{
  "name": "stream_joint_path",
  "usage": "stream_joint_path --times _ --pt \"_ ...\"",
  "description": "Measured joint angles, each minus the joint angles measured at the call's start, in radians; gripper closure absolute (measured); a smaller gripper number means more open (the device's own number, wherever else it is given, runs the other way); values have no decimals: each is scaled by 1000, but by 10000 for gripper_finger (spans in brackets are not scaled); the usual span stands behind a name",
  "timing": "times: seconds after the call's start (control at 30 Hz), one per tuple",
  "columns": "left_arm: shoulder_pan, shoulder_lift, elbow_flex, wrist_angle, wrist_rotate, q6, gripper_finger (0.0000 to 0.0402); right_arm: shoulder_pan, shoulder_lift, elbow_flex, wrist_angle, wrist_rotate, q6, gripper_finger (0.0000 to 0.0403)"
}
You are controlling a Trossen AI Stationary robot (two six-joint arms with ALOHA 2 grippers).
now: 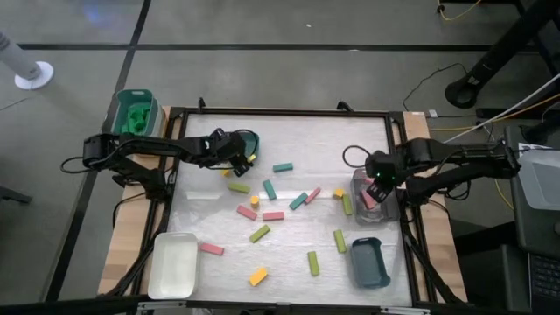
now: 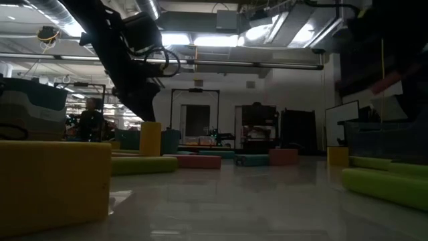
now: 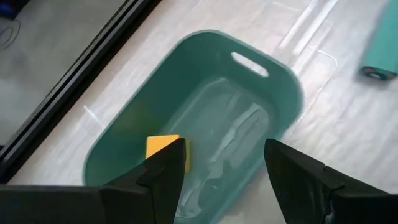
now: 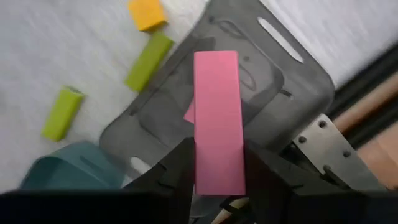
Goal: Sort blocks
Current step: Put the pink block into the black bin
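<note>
Blocks, sorting lot, catalogued for you as they lie.

Item one: pink block (image 4: 216, 121), a long bar, clamped between the fingers of your right hand (image 4: 216, 168). Its long axis runs straight out ahead of the hand, the far end pointing over the grey tray (image 4: 292, 68) at the counter's (image 1: 297, 140) right edge. The hand is partly closed, gripping the bar near its lower end; the bar hangs above the tray's hollow, where another pink piece shows just behind it.

Item two: yellow-orange block (image 3: 163, 148), short, lying inside the teal tray (image 3: 186, 62) near the counter's back left. Your left hand (image 3: 224, 171) hovers above that tray with fingers half open and nothing between them; the block lies just beside the tip of one finger, below it.

Item three: loose stock on the counter's middle, seen from above: pink bars (image 1: 247, 212), teal bars (image 1: 282, 167), lime green bars (image 1: 259, 233) and yellow-orange pieces (image 1: 257, 276), scattered at mixed angles, none stacked. Two lime bars (image 4: 148, 60) lie just outside the grey tray, with a yellow-orange cube (image 4: 147, 14) beyond them.

Other holders: white tray (image 1: 172, 265) at front left, dark teal tray (image 1: 367, 262) at front right, green tub (image 1: 133, 111) off the back left corner.
</note>
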Motion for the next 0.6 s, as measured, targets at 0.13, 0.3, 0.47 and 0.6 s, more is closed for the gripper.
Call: stream_joint_path --times 0.13,0.3,0.47,0.6 --pt "-44 -13 0 0 0 41 196 36 5 -30 8 -1 27 279" --pt "-115 -45 0 -1 0 84 196 51 5 -87 31 -33 28 279" --pt "-194 -94 0 -22 0 93 196 48 5 -160 45 -67 28 278" --pt "-249 -126 1 -89 0 46 196 48 5 -216 77 -73 28 265"
